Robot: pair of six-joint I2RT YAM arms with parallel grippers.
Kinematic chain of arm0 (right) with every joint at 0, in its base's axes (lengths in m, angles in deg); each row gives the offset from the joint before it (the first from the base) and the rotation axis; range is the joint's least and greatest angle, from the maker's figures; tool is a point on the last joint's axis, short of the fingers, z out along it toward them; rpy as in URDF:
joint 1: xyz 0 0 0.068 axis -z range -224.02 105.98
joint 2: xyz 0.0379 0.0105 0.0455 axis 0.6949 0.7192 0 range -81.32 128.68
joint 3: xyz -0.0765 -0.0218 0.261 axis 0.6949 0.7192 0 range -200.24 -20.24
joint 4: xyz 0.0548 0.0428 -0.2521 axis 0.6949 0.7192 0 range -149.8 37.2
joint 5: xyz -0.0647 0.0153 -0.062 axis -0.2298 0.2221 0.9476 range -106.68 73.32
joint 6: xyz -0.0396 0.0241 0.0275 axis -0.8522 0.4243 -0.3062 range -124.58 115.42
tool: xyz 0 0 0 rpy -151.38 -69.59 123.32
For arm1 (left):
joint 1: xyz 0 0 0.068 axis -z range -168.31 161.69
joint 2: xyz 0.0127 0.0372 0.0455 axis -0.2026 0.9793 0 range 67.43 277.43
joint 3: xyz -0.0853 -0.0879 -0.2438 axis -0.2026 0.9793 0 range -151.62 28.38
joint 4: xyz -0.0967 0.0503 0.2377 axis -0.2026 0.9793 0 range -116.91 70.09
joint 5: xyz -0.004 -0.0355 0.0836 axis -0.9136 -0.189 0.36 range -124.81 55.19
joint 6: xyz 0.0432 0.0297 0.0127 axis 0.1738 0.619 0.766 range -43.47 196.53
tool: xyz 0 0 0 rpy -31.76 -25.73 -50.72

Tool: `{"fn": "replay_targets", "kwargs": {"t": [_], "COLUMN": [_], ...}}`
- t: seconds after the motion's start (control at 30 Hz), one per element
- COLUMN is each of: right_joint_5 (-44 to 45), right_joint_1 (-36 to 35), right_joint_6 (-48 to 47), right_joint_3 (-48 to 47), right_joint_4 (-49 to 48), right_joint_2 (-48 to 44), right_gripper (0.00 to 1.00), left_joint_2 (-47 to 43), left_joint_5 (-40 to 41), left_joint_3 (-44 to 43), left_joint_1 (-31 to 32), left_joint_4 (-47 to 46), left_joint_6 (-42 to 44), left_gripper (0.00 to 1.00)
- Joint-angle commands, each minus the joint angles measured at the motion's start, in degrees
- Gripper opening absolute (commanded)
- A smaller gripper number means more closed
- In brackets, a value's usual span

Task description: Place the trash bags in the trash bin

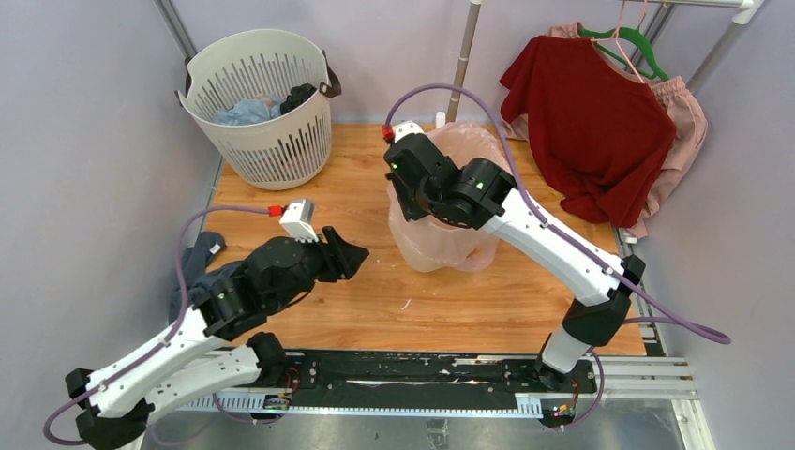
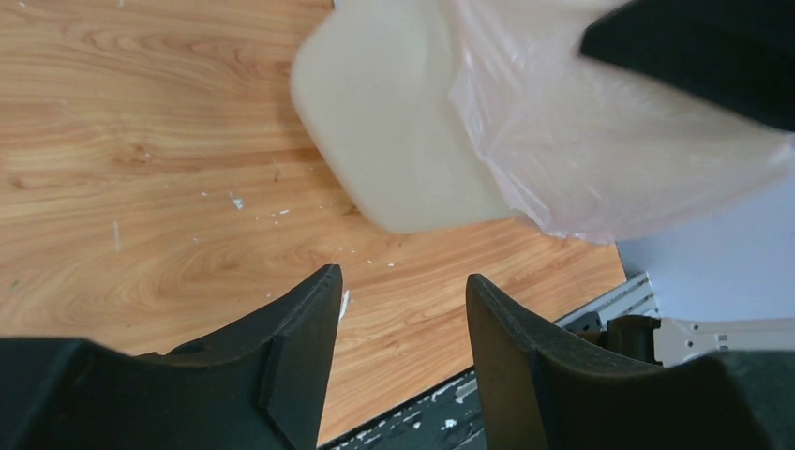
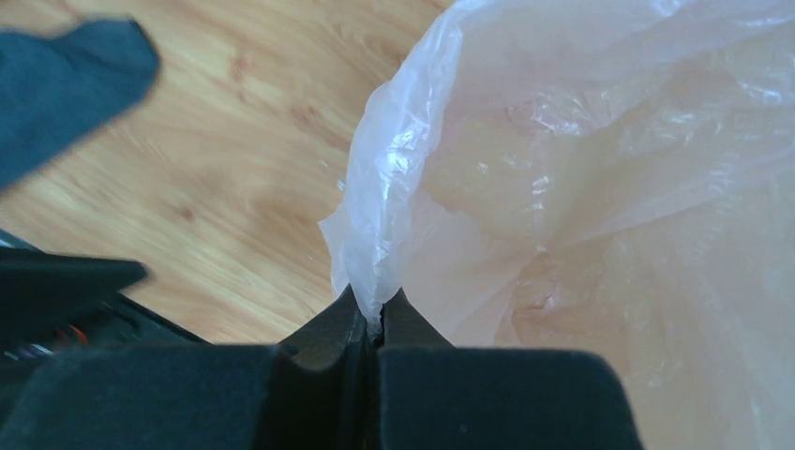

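Observation:
The cream trash bin [image 1: 410, 239] stands in the middle of the wooden table, and the thin pale-pink trash bag [image 1: 469, 141] is draped over its top and right side. In the left wrist view the trash bin [image 2: 394, 122] shows a bare wall, with the trash bag [image 2: 600, 150] hanging beside it. My right gripper [image 1: 405, 208] hangs over the bin's left rim. In its own view the right gripper [image 3: 375, 305] is shut on a bunched edge of the trash bag [image 3: 581, 187]. My left gripper [image 1: 356, 258] is open and holds nothing, a short way left of the bin; the left gripper [image 2: 403, 281] has only bare wood between its fingers.
A white slotted basket [image 1: 267, 103] with cloth inside stands at the back left. A red shirt [image 1: 591, 122] and a pink garment [image 1: 680, 122] hang at the back right. A blue-grey cloth [image 1: 197, 258] lies at the left edge. A black rail [image 1: 422, 370] runs along the near edge.

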Motion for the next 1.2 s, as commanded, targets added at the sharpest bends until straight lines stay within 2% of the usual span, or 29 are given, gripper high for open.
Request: {"fn": "replay_targets", "kwargs": {"t": [0.0,0.17,0.3,0.43,0.6,0.8,0.87,0.97,1.07,1.13,1.17], "right_joint_5": [-2.64,-11.15,-21.78,-28.67,-29.47,-27.08,-26.21,-26.19,-25.51,-25.86,-26.13], "right_joint_1": [0.2,0.03,-0.19,-2.43,-5.38,-6.46,-6.76,-7.31,-7.5,-7.49,-7.43], "right_joint_6": [-17.99,-30.95,-38.49,-43.55,-48.24,-49.13,-48.83,-47.96,-45.8,-43.44,-42.26], "right_joint_3": [6.9,24.0,32.42,34.92,37.85,39.58,39.51,39.04,37.34,35.2,33.81], "right_joint_4": [2.48,-8.34,-15.04,-15.85,-15.26,-14.15,-14.01,-14.41,-14.23,-13.65,-13.44], "right_joint_2": [-5.09,-15.59,-23.29,-26.85,-27.39,-24.16,-23.59,-24.09,-24.94,-25.84,-26.43], "right_gripper": [0.0,0.0,0.0,0.0,0.0,0.09,0.17,0.23,0.36,0.52,0.71], "left_joint_2": [-3.32,-9.73,-6.53,-3.19,-0.68,-0.47,-0.49,-0.21,0.77,1.9,3.08], "left_joint_5": [2.08,6.89,7.66,7.25,6.81,3.73,2.49,1.28,0.39,-0.26,-0.72], "left_joint_3": [-4.69,-3.32,-6.65,-8.95,-9.3,-8.41,-8.55,-9.24,-10.68,-12.78,-13.82], "left_joint_1": [0.34,0.34,0.25,0.25,-0.45,-4.69,-6.07,-7.52,-8.52,-9.07,-9.33], "left_joint_4": [14.87,18.84,19.56,18.3,16.08,14.5,14.39,14.29,14.2,14.34,14.55], "left_joint_6": [4.69,3.45,5.07,6.4,7.17,7.86,8.33,9.12,10.04,10.97,11.86], "left_gripper": [0.57,0.67,0.68,0.69,0.69,0.69,0.69,0.69,0.69,0.7,0.7]}}
